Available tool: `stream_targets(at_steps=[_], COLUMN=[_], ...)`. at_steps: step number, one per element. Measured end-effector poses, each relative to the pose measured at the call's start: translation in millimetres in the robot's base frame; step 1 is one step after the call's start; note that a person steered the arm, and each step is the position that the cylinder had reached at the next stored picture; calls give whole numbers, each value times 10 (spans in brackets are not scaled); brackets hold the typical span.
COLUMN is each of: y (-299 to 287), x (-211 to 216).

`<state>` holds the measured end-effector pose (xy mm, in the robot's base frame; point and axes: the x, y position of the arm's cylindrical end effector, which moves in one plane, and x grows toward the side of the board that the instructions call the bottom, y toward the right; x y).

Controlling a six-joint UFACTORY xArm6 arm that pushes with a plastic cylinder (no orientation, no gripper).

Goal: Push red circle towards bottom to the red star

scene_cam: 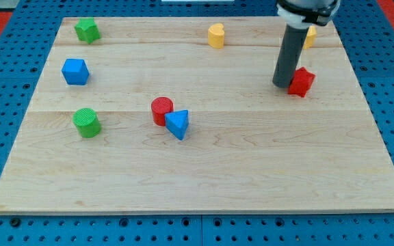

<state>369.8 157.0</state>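
My tip (281, 84) rests on the board in the upper right of the frame, just left of the red star (301, 81) and touching or nearly touching it. There is no hand to open or close; the rod is bare and holds nothing.

The red circle (161, 110) sits near the middle of the frame, a little left of centre, well apart from my tip, lying to its left and somewhat lower. A blue triangle (178, 124) presses against the circle's lower right side. The circle is a short round cylinder standing upright, so it has no long axis and points no way; any side serves for pushing.

The star lies right of the circle and slightly higher in the frame. I judge the tip must first travel left past the circle, then push rightward, and the triangle may get dragged along
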Motion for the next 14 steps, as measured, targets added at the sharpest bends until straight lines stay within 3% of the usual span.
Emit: stream_targets(at_steps=[1, 2, 3, 4, 6, 8, 10, 12, 14], y=[65, -299, -1365, -2270, -2787, -2494, -2251, -1579, -1374], x=[44, 36, -129, -1, 560, 895, 608, 479, 731])
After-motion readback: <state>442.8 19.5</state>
